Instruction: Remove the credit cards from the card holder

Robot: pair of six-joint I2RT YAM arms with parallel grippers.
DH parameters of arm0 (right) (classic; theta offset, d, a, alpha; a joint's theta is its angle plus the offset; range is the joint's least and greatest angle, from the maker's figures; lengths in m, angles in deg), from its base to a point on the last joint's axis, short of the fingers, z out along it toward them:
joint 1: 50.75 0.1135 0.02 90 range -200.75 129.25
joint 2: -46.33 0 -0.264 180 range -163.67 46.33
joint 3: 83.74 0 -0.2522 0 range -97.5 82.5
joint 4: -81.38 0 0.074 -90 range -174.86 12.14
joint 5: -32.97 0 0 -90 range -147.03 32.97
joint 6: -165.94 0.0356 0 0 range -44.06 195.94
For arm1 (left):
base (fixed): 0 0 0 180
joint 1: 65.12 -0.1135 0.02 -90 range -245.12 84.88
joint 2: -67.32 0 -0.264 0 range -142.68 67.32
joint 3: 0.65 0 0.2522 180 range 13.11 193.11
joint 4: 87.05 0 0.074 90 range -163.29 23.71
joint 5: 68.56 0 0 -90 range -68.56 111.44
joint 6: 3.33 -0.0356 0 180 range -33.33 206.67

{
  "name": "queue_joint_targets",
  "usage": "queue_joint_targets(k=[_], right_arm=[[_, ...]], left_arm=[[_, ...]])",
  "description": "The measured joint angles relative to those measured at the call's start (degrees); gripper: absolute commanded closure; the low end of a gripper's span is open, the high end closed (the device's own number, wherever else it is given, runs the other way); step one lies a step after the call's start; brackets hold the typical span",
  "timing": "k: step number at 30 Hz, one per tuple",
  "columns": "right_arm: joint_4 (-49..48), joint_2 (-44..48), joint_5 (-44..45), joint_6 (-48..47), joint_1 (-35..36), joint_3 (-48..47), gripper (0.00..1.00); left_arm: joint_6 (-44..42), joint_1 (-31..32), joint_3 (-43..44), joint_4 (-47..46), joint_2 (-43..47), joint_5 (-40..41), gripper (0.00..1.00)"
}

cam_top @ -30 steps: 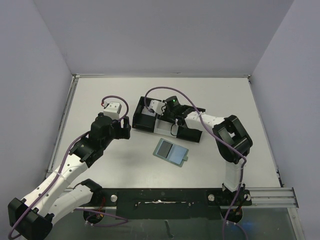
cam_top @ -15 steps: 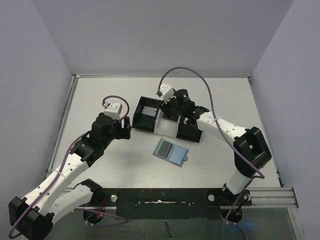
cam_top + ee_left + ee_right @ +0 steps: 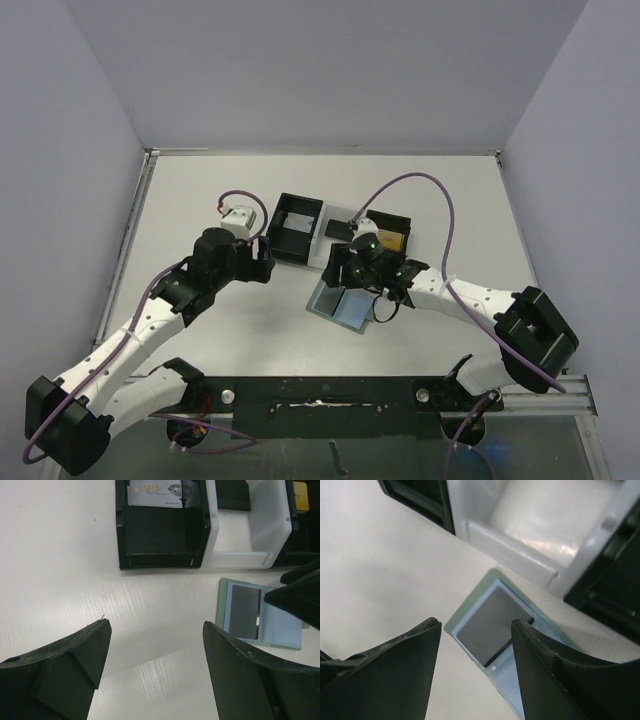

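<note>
"Card holder (image 3: 356, 312), where was it?"

"Lying open on the table (image 3: 200, 200), in the middle of the overhead frame, just below the tray (image 3: 155, 561). The right claw (image 3: 475, 630) hung over its left half."

"Was that claw gripping anything?"

"No. Its jaws stood partly apart with nothing between them. They straddled the dark card (image 3: 487, 622) in the left pocket and, as far as I could tell, did not touch it. The left claw (image 3: 155, 630), left of centre, gaped wide and empty."

"So how much was done?"

"Most of it, I judged. A silver card (image 3: 155, 495) lay in the tray's left bin, a gold card (image 3: 388, 241) in the right bin and a dark thing (image 3: 232, 492) in the middle one. Only the dark card was left in the holder. The other pocket looked empty."
</note>
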Motion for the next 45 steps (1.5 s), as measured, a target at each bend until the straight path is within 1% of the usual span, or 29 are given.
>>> queue_joint_targets(k=[2,3,7,9,11,13,15,20,23,26,32,34,38,42,45], right_arm=[[0.68,0.13,1.36,3.89,1.29,2.36,0.41],[0.85,0.22,2.08,5.70,1.55,3.41,0.41],[-0.02,1.33,3.82,11.23,1.57,7.15,0.42],[-2.75,2.23,3.78,13.60,1.57,9.92,0.43],[-5.77,2.78,3.41,15.72,1.51,13.00,0.47],[-9.05,2.78,2.45,17.49,1.07,16.24,0.51],[-12.81,2.73,0.74,18.93,0.48,18.75,0.53],[-19.71,1.27,-1.75,20.85,-0.20,19.63,0.53],[-22.21,0.26,-2.43,21.62,-0.26,19.63,0.55],[-23.34,-1.05,-2.64,22.88,-0.39,19.65,0.57],[-24.79,-2.08,-2.75,25.90,-0.70,22.34,0.57],[-25.57,-2.08,-2.80,26.45,-0.81,22.69,0.57],[-27.12,-2.40,-3.74,27.15,-1.73,23.47,0.61],[-30.18,-3.80,-5.40,27.17,-3.17,24.17,0.64],[-32.92,-3.96,-6.40,27.12,-3.74,25.59,0.68]], left_arm=[[1.68,0.00,-0.04,-0.44,-1.07,-2.49,0.28],[2.49,0.00,-0.24,-1.18,-1.64,-3.96,0.30],[8.24,0.00,-2.36,-6.82,-6.82,-13.84,0.37],[11.19,0.11,-3.65,-10.03,-10.23,-18.53,0.42],[14.16,0.28,-5.09,-13.64,-13.88,-22.69,0.48],[16.70,0.50,-6.27,-16.48,-17.55,-26.40,0.49],[18.14,0.90,-6.47,-18.32,-20.63,-28.94,0.50],[19.63,1.75,-5.99,-22.14,-24.72,-31.65,0.54],[19.67,2.58,-4.68,-23.34,-27.80,-32.28,0.55],[19.26,3.98,-2.99,-23.65,-31.17,-32.39,0.60],[18.08,7.76,-0.63,-23.74,-36.24,-32.22,0.61],[17.92,8.04,-0.42,-23.87,-37.40,-32.09,0.65],[17.90,8.24,0.42,-24.09,-40.39,-32.11,0.69],[17.90,9.40,0.66,-24.63,-40.74,-31.98,0.75],[18.14,10.25,-0.09,-25.68,-40.85,-32.04,0.77]])
